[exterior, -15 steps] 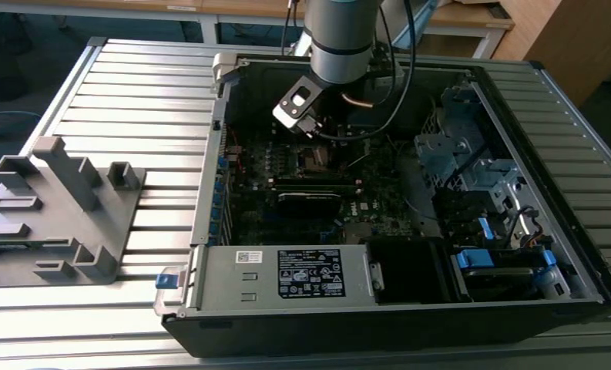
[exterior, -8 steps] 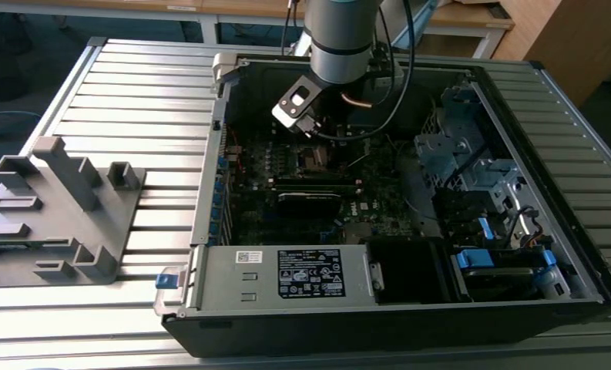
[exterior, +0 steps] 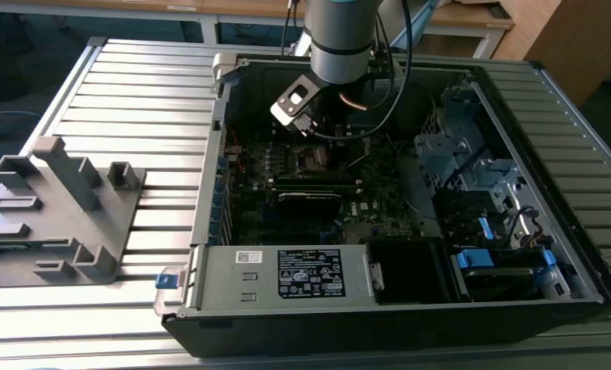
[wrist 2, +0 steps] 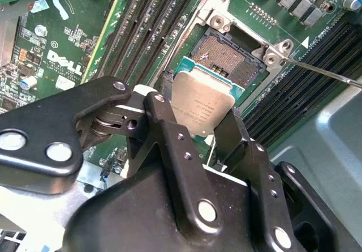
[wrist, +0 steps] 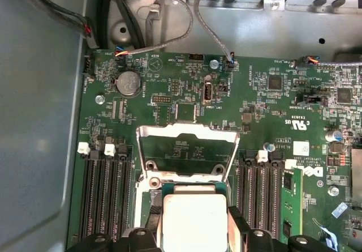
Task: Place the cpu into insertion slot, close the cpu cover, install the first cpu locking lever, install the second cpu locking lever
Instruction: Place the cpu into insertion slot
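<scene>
Two black metal fingers (wrist 2: 164, 133) of my gripper (wrist 2: 198, 116) pinch opposite edges of the cpu (wrist 2: 201, 105), a small flat square chip w/ a dull grey metal top. I grip it by the edges so the underside stays free to seat. It hangs roughly level, lid up, just below and between my fingertips, not yet down. The insertion slot (wrist 2: 223, 56), a square socket w/ dark pin field and silvery rim, lies right under and slightly ahead of my tips; the chip overlaps its near edge. The cpu cover (wrist: 186, 131), a thin silvery square frame w/ window, stands flipped up beyond my fingertips in the first wrist view, so the socket is open from above. A thin silvery rod (wrist 2: 322, 73), prob. a locking lever, sticks out past the socket corner, clear of my path. Long black memory slots (wrist: 104, 189) flank my fingers on both sides, so approx. no room to drift sideways.
</scene>
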{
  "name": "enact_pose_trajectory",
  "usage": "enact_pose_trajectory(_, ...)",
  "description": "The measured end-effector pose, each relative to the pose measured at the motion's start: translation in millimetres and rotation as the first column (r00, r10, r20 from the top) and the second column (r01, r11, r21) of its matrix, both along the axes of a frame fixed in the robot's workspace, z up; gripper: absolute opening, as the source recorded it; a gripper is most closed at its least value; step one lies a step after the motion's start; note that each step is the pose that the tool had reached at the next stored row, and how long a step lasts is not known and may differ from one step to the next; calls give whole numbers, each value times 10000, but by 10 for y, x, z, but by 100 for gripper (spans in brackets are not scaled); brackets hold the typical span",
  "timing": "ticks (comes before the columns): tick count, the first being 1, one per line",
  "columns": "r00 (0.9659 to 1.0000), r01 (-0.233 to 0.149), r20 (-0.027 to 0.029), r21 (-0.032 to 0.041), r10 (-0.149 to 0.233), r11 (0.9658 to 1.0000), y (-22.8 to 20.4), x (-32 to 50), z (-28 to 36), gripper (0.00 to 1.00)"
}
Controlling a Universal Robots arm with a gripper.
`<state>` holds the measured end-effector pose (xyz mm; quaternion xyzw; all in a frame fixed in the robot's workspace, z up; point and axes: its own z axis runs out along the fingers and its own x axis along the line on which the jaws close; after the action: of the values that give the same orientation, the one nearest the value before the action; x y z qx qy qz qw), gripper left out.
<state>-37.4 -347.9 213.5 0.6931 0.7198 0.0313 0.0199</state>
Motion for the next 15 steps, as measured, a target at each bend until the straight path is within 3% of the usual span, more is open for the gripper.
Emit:
enact_pose_trajectory(2,10000,4,-20,0,-4,10000,0,0,-1,54)
enact_pose_trajectory(5,9998,3,-213,-1,-3,10000,0,0,-3,54)
enact_pose_trajectory(6,9997,3,-245,-2,-3,10000,0,-1,-3,54)
enact_pose_trajectory(9,9996,3,-285,-1,-3,10000,0,0,-4,54)
enact_pose_trajectory(15,9996,3,-291,4,-3,10000,2,-20,-9,54)
